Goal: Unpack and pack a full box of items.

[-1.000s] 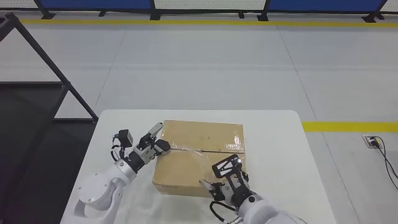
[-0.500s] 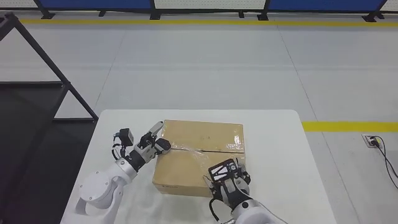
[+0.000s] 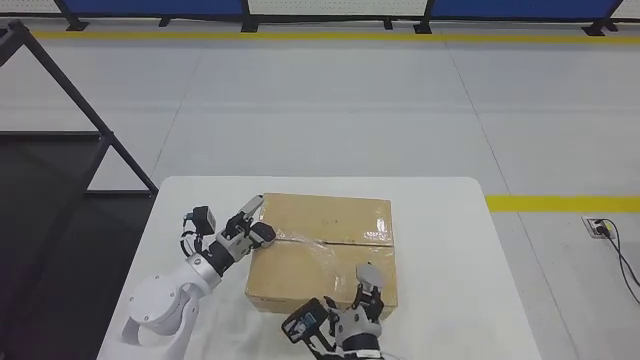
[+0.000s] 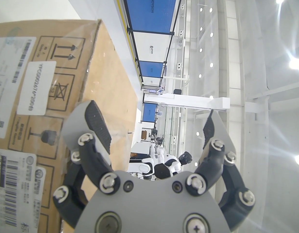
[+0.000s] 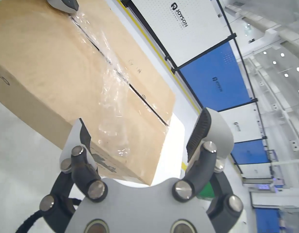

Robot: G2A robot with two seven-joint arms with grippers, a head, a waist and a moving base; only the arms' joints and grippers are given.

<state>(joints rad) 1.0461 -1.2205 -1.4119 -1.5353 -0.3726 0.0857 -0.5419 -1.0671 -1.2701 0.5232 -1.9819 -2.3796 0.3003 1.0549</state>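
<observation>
Two white arms ending in grey-and-black claws

The left claw (image 4: 151, 110) and the right claw (image 5: 144, 118) each have a flat grey metal base plate (image 4: 151, 202). Black link bars (image 4: 93, 161) are pinned to it with round silver screws (image 4: 108, 183), and the pale grey fingers carry black ribbed pads (image 4: 98, 124). A black braided cable (image 5: 30, 219) runs beside the right claw's base. The left arm (image 3: 160, 310) is glossy white with rounded joints, with a black camera block (image 3: 200, 222) at 11 o'clock of its wrist.
</observation>
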